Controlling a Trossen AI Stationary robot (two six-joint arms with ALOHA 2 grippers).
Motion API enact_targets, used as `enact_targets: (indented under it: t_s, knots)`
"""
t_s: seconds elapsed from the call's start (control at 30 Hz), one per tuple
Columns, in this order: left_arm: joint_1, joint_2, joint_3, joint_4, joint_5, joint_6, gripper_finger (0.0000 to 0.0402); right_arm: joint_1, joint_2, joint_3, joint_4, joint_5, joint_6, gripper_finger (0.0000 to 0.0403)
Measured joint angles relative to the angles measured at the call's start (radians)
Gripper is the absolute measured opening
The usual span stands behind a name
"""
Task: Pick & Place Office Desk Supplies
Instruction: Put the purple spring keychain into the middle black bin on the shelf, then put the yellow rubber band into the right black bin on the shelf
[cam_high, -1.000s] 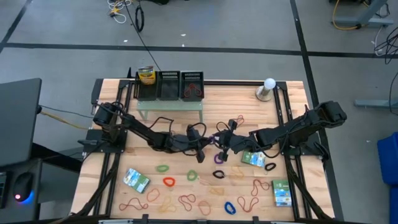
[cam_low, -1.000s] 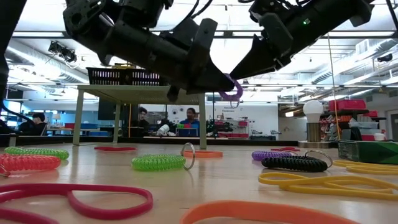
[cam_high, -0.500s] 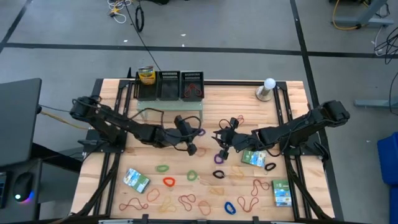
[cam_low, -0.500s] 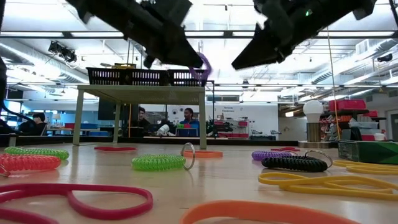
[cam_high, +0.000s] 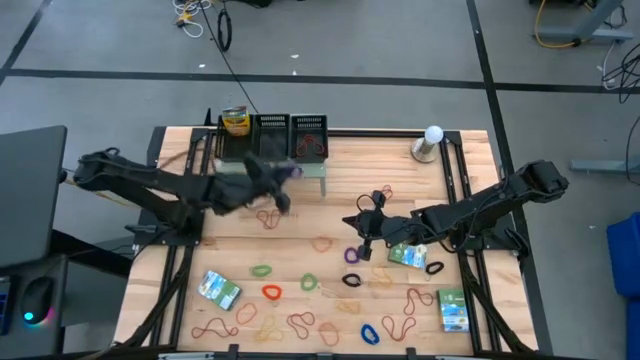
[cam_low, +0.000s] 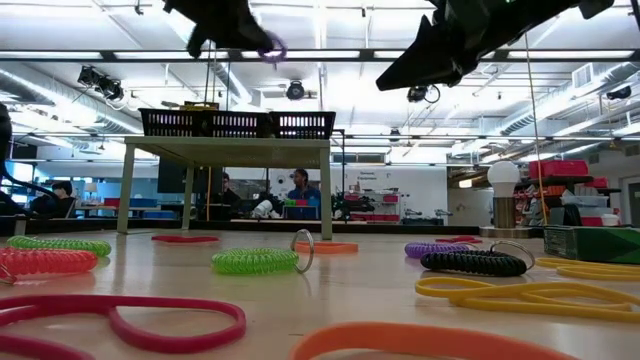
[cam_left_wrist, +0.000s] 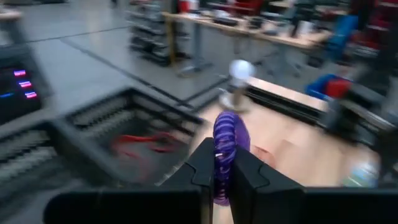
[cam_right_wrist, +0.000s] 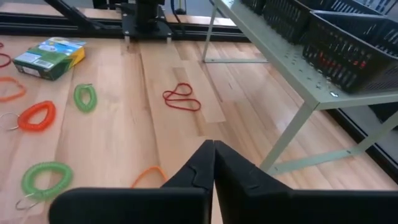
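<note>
— Purple coiled band (cam_left_wrist: 229, 142): where is it right now?

— I have it pinched between the left gripper's (cam_left_wrist: 219, 180) two dark fingers, up in the air near the far edge of the worktop, toward the far-left corner. In the overhead view the coil (cam_high: 291, 172) sits at the tip of the arm, just short of the row of small black mesh trays (cam_high: 273, 137) on the pale-green perforated shelf (cam_high: 312, 170).

— Which way do the trays lie from the claw?

— To the left and below, as I judge it. From the wrist camera the tray holding red bands (cam_left_wrist: 127, 143) lies to the left of the fingers, so my next move would be a short reach toward the far edge, then a release over a tray. The coil hangs upright, its long axis roughly vertical, so it should drop in cleanly if I am centred over the opening.

— And the right arm?

— My right gripper (cam_high: 362, 228) hovers over the middle of the worktop, fingers pressed together on nothing. The left arm is clearly nearer the trays; the right is nearer the loose supplies toward the near edge, such as the green coiled band (cam_low: 256, 261), the black coiled band (cam_low: 472, 263) and the green-white-blue packet (cam_right_wrist: 50, 58).

— Risk?

— Releasing early, I think: the coil could land on the shelf rather than in a tray.
</note>
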Motion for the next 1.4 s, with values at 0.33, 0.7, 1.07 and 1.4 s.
enact_targets:
  t_s: [0.33,0.7,1.07,1.4]
  knots:
    - [0.396,-0.034,0.000,-0.078,0.209,0.022,0.0023,0.001,0.000,0.000,0.009,0.000,-0.008,0.0005]
    - [0.639,0.037,0.000,-0.111,0.468,0.039,0.0062,0.001,0.000,0.000,0.009,0.000,-0.008,0.0012]
    - [0.643,0.042,0.021,-0.172,0.488,0.074,0.0124,0.001,0.000,0.000,0.009,0.001,-0.008,0.0013]
    - [0.521,0.030,0.195,-0.334,0.483,0.200,0.0101,0.001,0.001,0.000,0.009,0.003,-0.008,0.0009]
